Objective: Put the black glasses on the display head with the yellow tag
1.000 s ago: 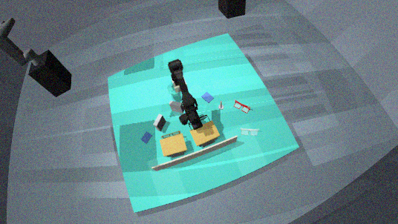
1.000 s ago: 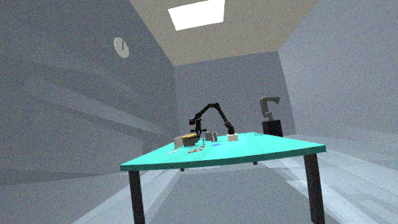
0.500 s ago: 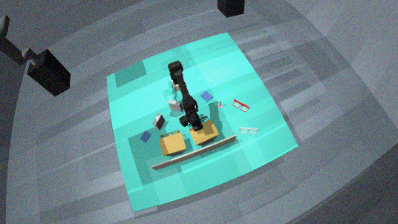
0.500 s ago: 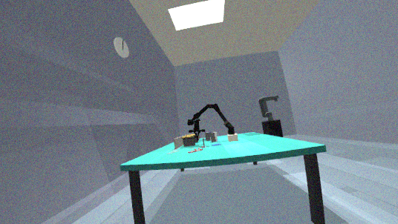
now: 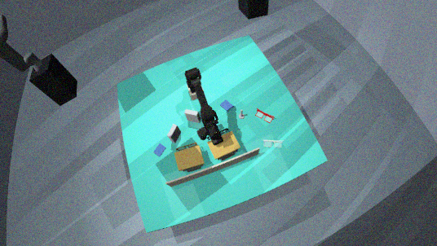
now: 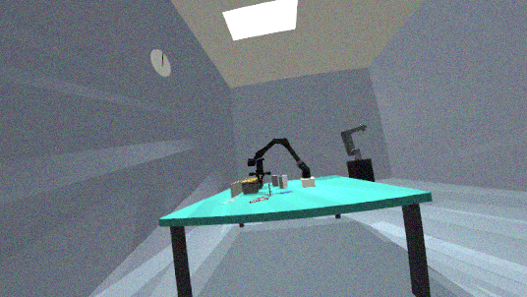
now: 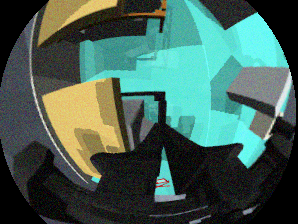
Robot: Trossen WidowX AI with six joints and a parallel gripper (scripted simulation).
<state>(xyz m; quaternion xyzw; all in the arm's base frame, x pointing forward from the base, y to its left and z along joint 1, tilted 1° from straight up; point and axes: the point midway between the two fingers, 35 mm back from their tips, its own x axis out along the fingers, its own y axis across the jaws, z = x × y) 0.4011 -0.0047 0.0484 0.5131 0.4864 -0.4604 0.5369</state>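
My gripper (image 7: 159,125) is shut on the black glasses (image 7: 145,94), whose thin dark frame shows just beyond the fingertips in the wrist view. In the top view the glasses (image 5: 224,130) show at the back edge of the right head (image 5: 231,143), with the arm over that head. The right head's tan top (image 7: 75,112) stands left of the fingers in the wrist view. Whether bridge or temples touch it cannot be told. The other head (image 5: 188,159) (image 7: 82,15) stands to the left and has a frame (image 5: 187,147) at its back edge, orange-brown in the wrist view. No yellow tag can be made out.
A long low board (image 5: 214,167) runs in front of both heads. Red glasses (image 5: 265,116) (image 6: 259,200) and white glasses (image 5: 272,143) lie right. A small post (image 5: 242,115) stands left of the red glasses. Two grey-white blocks (image 5: 192,116) (image 5: 174,133) and two blue pads (image 5: 227,105) (image 5: 160,150) are around the arm.
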